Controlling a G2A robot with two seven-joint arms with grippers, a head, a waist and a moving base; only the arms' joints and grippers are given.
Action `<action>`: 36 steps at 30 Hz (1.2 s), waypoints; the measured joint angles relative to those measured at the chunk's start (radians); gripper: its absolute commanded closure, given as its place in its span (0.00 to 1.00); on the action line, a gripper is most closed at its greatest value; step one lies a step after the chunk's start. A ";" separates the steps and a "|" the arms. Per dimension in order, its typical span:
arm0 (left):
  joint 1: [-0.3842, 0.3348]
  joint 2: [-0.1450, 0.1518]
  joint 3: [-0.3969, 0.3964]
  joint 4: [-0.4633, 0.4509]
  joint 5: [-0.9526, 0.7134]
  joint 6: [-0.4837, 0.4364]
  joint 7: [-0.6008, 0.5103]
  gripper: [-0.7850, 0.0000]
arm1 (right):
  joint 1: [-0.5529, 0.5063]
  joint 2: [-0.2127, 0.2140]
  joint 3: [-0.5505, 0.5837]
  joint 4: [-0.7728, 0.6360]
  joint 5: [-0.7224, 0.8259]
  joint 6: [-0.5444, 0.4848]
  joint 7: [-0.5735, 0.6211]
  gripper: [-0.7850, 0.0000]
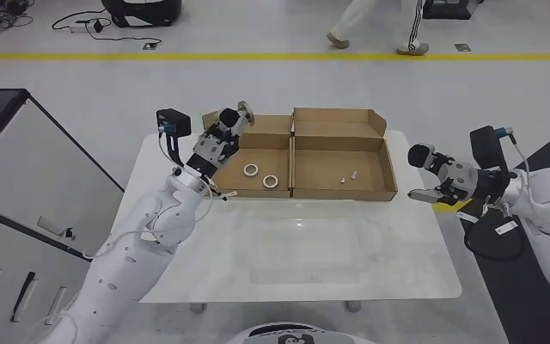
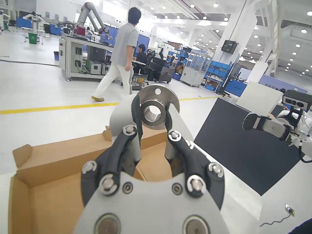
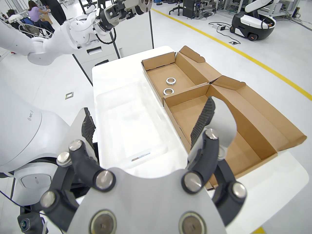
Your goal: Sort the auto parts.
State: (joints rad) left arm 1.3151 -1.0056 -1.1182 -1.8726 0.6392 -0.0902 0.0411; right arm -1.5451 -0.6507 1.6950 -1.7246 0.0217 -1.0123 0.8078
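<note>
A steel flange with a bored hub (image 2: pixel 170 98) is held up in the air, and my left gripper (image 2: pixel 151 109) is shut on the hub. From above, the flange (image 1: pixel 246 112) and left gripper (image 1: pixel 234 120) hang over the back left corner of the left cardboard box (image 1: pixel 273 138). Two metal rings (image 1: pixel 252 170) (image 1: pixel 270 181) lie in that box. Small white parts (image 1: pixel 352 175) lie in the right cardboard box (image 1: pixel 378 163). My right gripper (image 1: pixel 420 176) stands open with nothing in it, off the table's right edge beside the right box. From its wrist, the right gripper (image 3: pixel 146 122) looks over both boxes and the rings (image 3: pixel 171 80).
A shallow clear tray (image 3: pixel 126 122) lies on the white table (image 1: pixel 172 172) in front of the boxes. The box flaps (image 1: pixel 335 116) stand up along the back. A black floor mat (image 2: pixel 238 147) lies right of the table.
</note>
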 measured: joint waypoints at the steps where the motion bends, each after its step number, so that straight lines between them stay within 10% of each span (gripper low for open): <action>1: 0.001 -0.001 -0.001 0.004 0.002 0.007 -0.004 1.00 | 0.000 0.000 0.000 0.000 0.000 0.000 0.000 0.00; 16: -0.109 -0.035 0.068 0.107 0.186 0.293 -0.265 1.00 | 0.000 0.000 0.000 0.000 0.000 0.000 0.000 0.00; 36: -0.340 -0.102 0.196 0.370 0.323 0.361 -0.574 1.00 | 0.000 0.000 0.000 0.000 0.000 0.000 0.000 0.00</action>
State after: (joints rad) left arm 0.9747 -1.1074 -0.9224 -1.5031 0.9618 0.2706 -0.5325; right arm -1.5451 -0.6507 1.6950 -1.7246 0.0217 -1.0123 0.8078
